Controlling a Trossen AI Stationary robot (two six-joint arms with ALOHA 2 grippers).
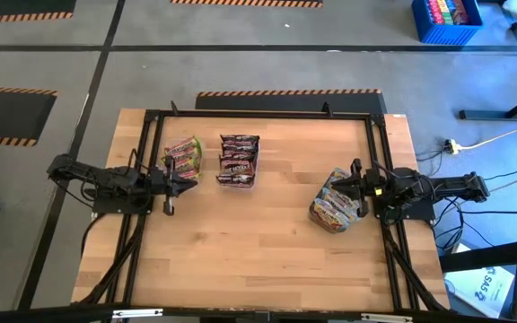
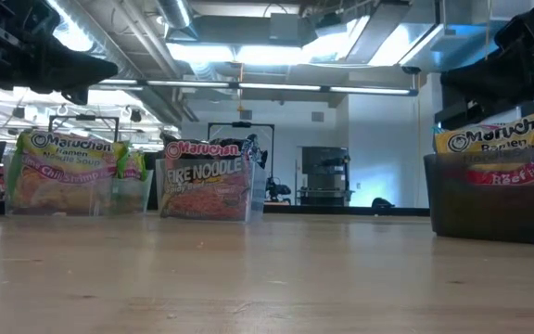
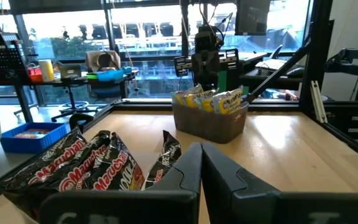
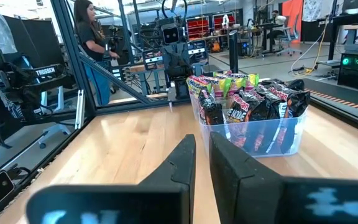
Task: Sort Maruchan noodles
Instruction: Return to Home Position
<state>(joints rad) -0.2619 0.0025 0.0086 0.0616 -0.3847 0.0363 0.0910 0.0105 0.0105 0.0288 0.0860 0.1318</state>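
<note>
The Maruchan noodles sit sorted in two clear bins and a dark grey one. Yellow-green packets [image 1: 184, 156] stand in the far-left bin and dark maroon ones [image 1: 239, 160] in the bin beside it. Yellow-pink ones [image 1: 334, 206] fill the bin on the right. My left gripper [image 1: 187, 186] hangs shut and empty just near-side of the yellow-green bin; its wrist view shows the maroon packets [image 3: 86, 165] close by. My right gripper [image 1: 337, 185] hovers shut and empty over the far part of the yellow-pink bin [image 2: 497, 190], pointing toward the maroon bin [image 4: 253, 115].
A black frame [image 1: 258, 115] rims the table's far, left and right sides. Bare wood [image 1: 249, 242] spreads across the middle and near half. A person [image 4: 92, 43] stands beyond the table's near-left corner. A blue crate [image 1: 447, 20] sits on the floor.
</note>
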